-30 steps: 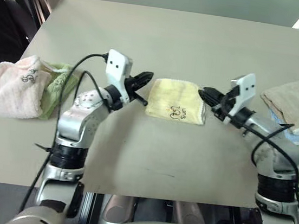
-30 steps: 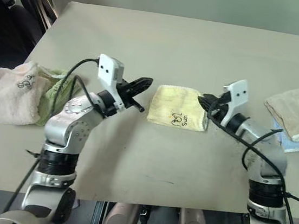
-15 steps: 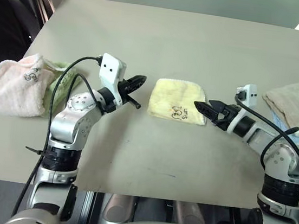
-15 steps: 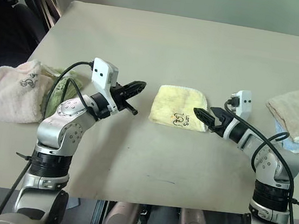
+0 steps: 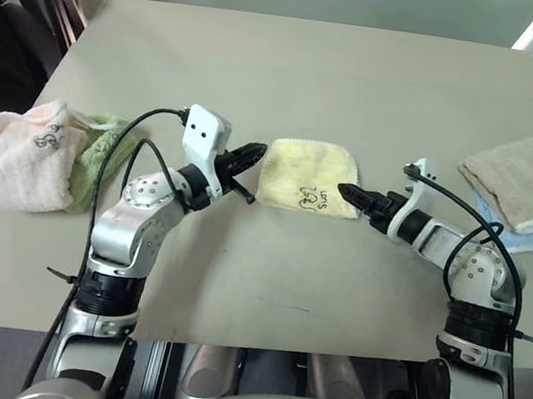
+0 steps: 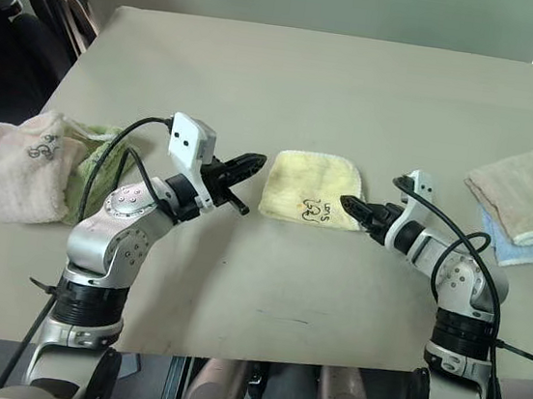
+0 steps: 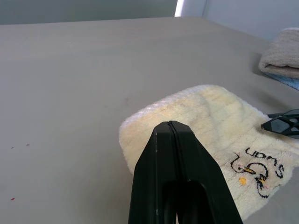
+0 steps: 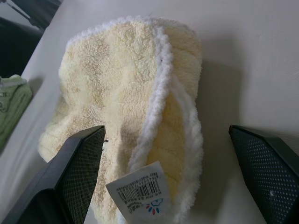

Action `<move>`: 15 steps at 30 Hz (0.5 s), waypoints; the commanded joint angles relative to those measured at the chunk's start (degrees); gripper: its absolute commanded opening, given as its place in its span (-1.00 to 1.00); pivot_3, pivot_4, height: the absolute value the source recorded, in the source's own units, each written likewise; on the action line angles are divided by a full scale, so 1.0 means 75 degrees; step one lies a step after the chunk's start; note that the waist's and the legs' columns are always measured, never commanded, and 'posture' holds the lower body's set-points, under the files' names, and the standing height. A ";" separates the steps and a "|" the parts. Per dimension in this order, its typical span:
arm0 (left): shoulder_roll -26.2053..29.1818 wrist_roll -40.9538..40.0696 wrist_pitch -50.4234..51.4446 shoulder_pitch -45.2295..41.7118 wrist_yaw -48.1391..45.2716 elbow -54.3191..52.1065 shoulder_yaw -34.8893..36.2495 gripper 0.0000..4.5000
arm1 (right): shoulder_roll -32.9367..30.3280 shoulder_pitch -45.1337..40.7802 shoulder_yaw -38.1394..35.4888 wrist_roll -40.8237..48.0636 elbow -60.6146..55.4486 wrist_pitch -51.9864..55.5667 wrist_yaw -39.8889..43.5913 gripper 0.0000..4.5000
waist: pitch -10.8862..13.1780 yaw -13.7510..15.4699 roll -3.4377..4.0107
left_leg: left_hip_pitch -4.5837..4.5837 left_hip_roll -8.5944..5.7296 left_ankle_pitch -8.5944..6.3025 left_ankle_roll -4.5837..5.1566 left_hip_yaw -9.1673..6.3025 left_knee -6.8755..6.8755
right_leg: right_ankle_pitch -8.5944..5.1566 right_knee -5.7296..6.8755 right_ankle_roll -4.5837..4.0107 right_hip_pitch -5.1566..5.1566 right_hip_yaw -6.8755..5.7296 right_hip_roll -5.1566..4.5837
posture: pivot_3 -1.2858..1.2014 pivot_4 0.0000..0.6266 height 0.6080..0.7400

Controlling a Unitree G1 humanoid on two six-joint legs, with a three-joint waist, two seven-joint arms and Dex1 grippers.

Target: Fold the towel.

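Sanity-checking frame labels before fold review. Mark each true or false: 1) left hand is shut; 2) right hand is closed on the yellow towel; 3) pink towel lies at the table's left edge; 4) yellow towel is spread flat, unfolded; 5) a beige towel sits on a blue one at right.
1) The left hand is shut: true.
2) False. The right hand is wide open, one finger on each side of the yellow towel, not clamped.
3) The pink towel lies at the table's left edge: true.
4) False. It lies folded, hems stacked.
5) The beige towel sits on a blue towel: true.
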 commanded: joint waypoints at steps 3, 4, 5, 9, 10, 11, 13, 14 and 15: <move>-0.0040 -0.0039 -0.0035 -0.0120 -0.0084 -0.0339 -0.0083 -1.00 | 0.0488 -0.0285 0.0270 0.0487 -0.0125 0.0509 0.0078 0.99 | 0.0000 -0.0034 0.0001 | 0.0001 0.0007 0.0001 -0.0003 0.0000 -0.0007 | 0.0000 0.0002 -0.0007 -0.0006 0.0000 0.0010 | 0.03 -0.52 0.93; -0.0048 -0.0033 -0.0044 -0.0138 -0.0088 -0.0317 -0.0093 -1.00 | 0.0529 -0.0325 0.0300 0.0504 -0.0132 0.0554 0.0086 0.99 | 0.0001 -0.0032 0.0001 | 0.0001 0.0007 0.0001 -0.0004 -0.0001 -0.0010 | -0.0002 0.0003 -0.0009 -0.0008 -0.0001 0.0010 | 0.03 -0.52 0.93; -0.0052 -0.0031 -0.0049 -0.0149 -0.0090 -0.0302 -0.0098 -1.00 | 0.0550 -0.0350 0.0315 0.0513 -0.0134 0.0584 0.0086 0.99 | 0.0001 -0.0026 0.0001 | 0.0000 0.0008 0.0001 -0.0005 -0.0002 -0.0010 | -0.0003 0.0002 -0.0009 -0.0008 -0.0002 0.0010 | 0.03 -0.52 0.93; -0.0063 -0.0018 -0.0063 -0.0158 -0.0080 -0.0285 -0.0124 -1.00 | 0.0636 -0.0420 0.0376 0.0509 -0.0112 0.0638 0.0070 0.99 | 0.0001 -0.0015 0.0001 | -0.0008 0.0002 -0.0001 -0.0005 0.0001 -0.0004 | -0.0006 -0.0008 -0.0004 -0.0007 -0.0001 0.0002 | 0.03 -0.52 0.93; -0.0066 -0.0015 -0.0067 -0.0144 -0.0071 -0.0294 -0.0128 -1.00 | 0.0653 -0.0432 0.0380 0.0506 -0.0098 0.0637 0.0066 0.99 | 0.0001 -0.0016 0.0001 | -0.0010 0.0002 -0.0003 -0.0005 0.0001 -0.0001 | -0.0006 -0.0009 -0.0004 -0.0007 -0.0001 0.0001 | 0.03 -0.52 0.93; -0.0064 -0.0009 -0.0068 -0.0109 -0.0055 -0.0324 -0.0127 -1.00 | 0.0690 -0.0447 0.0326 0.0497 -0.0058 0.0633 0.0006 0.91 | 0.0000 -0.0016 0.0001 | -0.0011 0.0001 -0.0004 -0.0005 0.0002 -0.0001 | -0.0006 -0.0009 -0.0004 -0.0007 -0.0001 0.0001 | 0.03 -0.52 0.93; -0.0060 -0.0002 -0.0071 -0.0059 -0.0033 -0.0363 -0.0121 -1.00 | 0.0731 -0.0463 0.0230 0.0502 -0.0002 0.0624 -0.0051 0.73 | 0.0001 -0.0018 0.0001 | -0.0011 0.0002 -0.0004 -0.0006 0.0000 -0.0003 | -0.0006 -0.0006 -0.0004 -0.0011 -0.0001 0.0002 | 0.03 -0.52 0.93; -0.0058 0.0000 -0.0072 -0.0050 -0.0027 -0.0368 -0.0116 -1.00 | 0.0744 -0.0468 0.0170 0.0526 0.0015 0.0630 -0.0059 0.57 | 0.0001 -0.0017 0.0001 | -0.0011 0.0002 -0.0004 -0.0007 0.0001 -0.0005 | -0.0006 -0.0003 -0.0005 -0.0014 -0.0001 0.0002 | 0.03 -0.52 0.93; -0.0056 0.0003 -0.0074 -0.0047 -0.0020 -0.0366 -0.0111 -1.00 | 0.0749 -0.0473 0.0113 0.0551 0.0019 0.0644 -0.0061 0.43 | 0.0001 -0.0016 0.0001 | -0.0012 0.0003 -0.0004 -0.0007 0.0000 -0.0006 | -0.0007 -0.0001 -0.0006 -0.0016 -0.0002 0.0003 | 0.03 -0.52 0.93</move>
